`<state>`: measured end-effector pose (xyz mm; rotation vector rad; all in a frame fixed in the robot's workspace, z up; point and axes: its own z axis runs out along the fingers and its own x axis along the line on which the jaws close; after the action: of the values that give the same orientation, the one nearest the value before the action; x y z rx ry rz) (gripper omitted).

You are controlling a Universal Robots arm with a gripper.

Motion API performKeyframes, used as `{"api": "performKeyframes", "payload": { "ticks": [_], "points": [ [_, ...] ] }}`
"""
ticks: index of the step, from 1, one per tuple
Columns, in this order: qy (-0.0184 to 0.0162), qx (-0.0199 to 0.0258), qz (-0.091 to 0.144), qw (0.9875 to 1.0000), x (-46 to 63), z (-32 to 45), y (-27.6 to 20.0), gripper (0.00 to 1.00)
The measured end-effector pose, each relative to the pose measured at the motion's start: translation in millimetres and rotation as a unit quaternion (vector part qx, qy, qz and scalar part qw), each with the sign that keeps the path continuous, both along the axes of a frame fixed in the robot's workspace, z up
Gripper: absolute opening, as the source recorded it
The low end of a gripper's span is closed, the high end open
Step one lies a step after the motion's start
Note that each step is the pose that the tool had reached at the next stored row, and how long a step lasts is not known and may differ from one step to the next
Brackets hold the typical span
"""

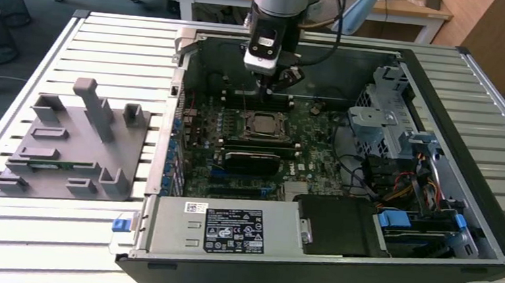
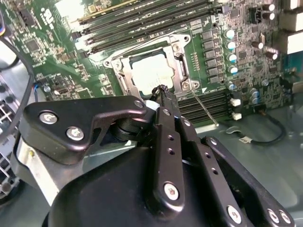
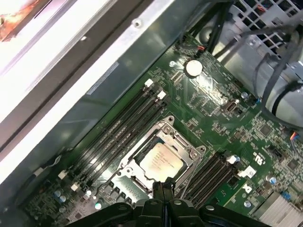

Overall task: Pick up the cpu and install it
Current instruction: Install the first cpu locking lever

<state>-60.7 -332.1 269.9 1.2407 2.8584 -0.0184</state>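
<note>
Slats of a metal worktop [image 1: 107, 42] carry an open computer case [image 1: 314, 281] in the exterior view, with a grey holder tray [image 1: 71, 147] set apart from it toward the exterior view's left. The arm stands over the case, and its gripper [image 1: 270, 87] hangs above the motherboard [image 1: 310, 153], close to the socket frame [image 1: 244, 131]. The cpu [image 1: 260, 124] lies flat inside that frame, silver top up.

In the second wrist view the gripper [image 2: 160, 90] has its jaws pressed together with nothing between them, their tips near one edge of the cpu [image 2: 150, 73]; whether they touch it I cannot tell. A thin metal lever [image 2: 204, 109] slants out beside the socket, across some memory slots [image 2: 213, 101].

In the first wrist view the cpu [image 3: 161, 161] sits in the socket frame [image 3: 177, 138], with dark memory slots [image 3: 118, 132] on two sides of it. The closed jaws of the gripper [image 3: 161, 185] stand just beside the frame's rim.
</note>
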Motion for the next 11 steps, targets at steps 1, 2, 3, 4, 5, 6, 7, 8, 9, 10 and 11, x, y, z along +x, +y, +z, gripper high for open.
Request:
{"api": "performKeyframes", "payload": {
  "ticks": [1,2,3,4,5,6,7,8,9,10,11],
  "points": [
    [0.0000,0.0000,0.006,1.0000,0.0,0.0,0.0,0.11],
    [0.0000,0.0000,0.011,0.9999,0.0,0.0,0.0,0.11],
    [0.0000,0.0000,0.016,0.9999,0.0,0.0,0.0,0.11],
    [0.0000,0.0000,0.022,0.9998,0.0,0.0,0.0,0.11],
    [0.0000,0.0000,0.027,0.9996,0.0,0.0,0.0,0.11],
    [0.0000,0.0000,0.032,0.9995,0.0,0.0,0.0,0.11],
    [0.0000,0.0000,0.037,0.9993,0.0,0.0,0.0,0.11],
    [0.0000,0.0000,0.042,0.9991,0.0,0.0,0.0,0.11],
    [0.0000,0.0000,0.047,0.9989,0.0,0.0,0.0,0.11],
    [0.0000,-0.0001,0.052,0.9987,0.0,0.0,0.0,0.11],
    [0.0000,-0.0001,0.057,0.9984,0.0,0.0,0.0,0.11]
  ]
}}
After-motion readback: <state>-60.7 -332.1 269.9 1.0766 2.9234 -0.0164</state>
